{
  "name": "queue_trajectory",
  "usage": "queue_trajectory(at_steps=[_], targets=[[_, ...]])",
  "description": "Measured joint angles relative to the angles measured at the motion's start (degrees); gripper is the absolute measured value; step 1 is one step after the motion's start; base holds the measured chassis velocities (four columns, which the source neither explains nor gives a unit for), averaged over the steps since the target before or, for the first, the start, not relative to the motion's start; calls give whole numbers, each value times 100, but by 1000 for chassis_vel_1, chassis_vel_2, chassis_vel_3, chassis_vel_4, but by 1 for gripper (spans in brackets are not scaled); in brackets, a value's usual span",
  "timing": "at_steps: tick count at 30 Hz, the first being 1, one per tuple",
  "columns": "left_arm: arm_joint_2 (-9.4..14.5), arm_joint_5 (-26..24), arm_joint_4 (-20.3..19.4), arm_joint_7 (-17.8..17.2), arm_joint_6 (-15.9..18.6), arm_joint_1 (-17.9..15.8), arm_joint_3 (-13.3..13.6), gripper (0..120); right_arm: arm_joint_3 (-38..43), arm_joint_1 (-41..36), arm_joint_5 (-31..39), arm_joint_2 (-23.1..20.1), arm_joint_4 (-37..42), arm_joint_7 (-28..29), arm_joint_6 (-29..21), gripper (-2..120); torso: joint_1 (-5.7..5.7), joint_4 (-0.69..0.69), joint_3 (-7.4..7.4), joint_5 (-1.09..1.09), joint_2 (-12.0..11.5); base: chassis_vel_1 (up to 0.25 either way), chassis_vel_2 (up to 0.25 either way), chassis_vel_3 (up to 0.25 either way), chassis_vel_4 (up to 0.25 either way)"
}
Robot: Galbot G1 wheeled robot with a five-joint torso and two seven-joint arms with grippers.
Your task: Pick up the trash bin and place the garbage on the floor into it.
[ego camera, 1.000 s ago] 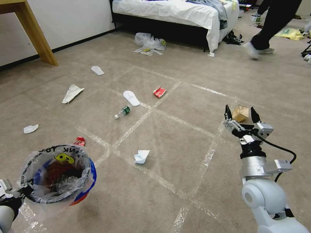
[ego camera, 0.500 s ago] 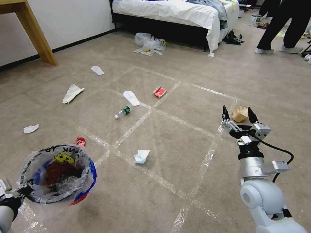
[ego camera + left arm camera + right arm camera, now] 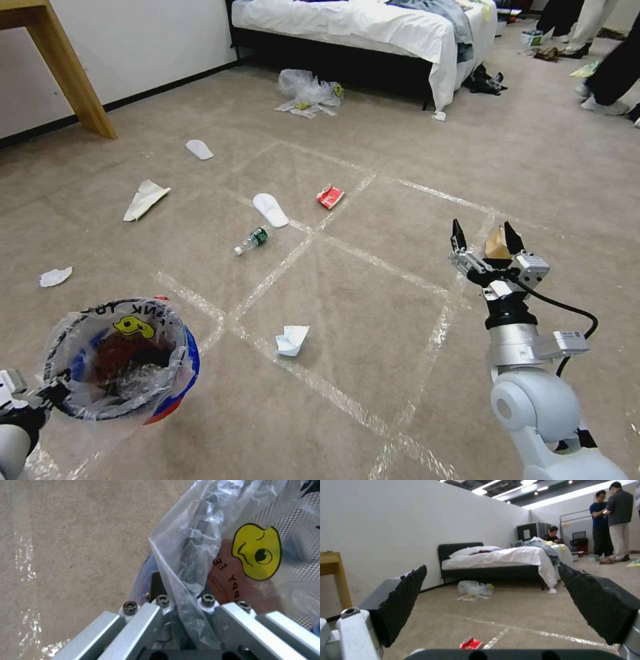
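— So, biggest first: what lies underfoot?
— Beige short-pile floor (image 3: pixel 373 133), crossed by shiny, crinkled strips of clear tape (image 3: pixel 280 267) in a grid. At the far end stands a bed (image 3: pixel 373 27) with rumpled white sheets, and a heap of clear plastic bags (image 3: pixel 308 90) lies crumpled before it.
— And the trash bin?
— Round, red with a blue band, lined with a wrinkled clear bag bearing black letters and a yellow face. The trash bin (image 3: pixel 120 360) hangs above the carpet at the near left; the left gripper (image 3: pixel 40 397) is clamped on its rim, plastic bunched between the fingers.
— The other arm?
— The right gripper (image 3: pixel 485 241) is raised at the near right, its black ribbed pads spread wide with nothing between them. A boxy brown paper bag (image 3: pixel 496 243) sits on the carpet behind it.
— Smaller litter?
— Two flat white slippers (image 3: pixel 270 209), a folded white sheet (image 3: pixel 143 200), a small folded paper (image 3: pixel 292 339), a crushed red wrapper (image 3: pixel 329 196), a small clear bottle (image 3: pixel 251 241) with a green label, a crumpled white scrap (image 3: pixel 55 276).
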Motion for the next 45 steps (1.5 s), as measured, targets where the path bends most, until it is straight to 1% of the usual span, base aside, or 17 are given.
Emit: queue_trajectory(at_steps=[15,27,45], targets=[[74,34,209,0,-2,-145,91,1,-148,128,-18,15,-222,2,-10,100,0,0,-2,0,0,-10,6,4,-8],[58,66,213,-1,-2,-138,120,1,-148,147,-13,-4,-229,-10,-5,100,-1,0,-2,0,0,-25,21,18,-19],[36,58,167,2,-7,-104,81,1,-147,134,-88,-16,-228,12,27,100,0,0,-1,1,0,-70,66,73,-71]])
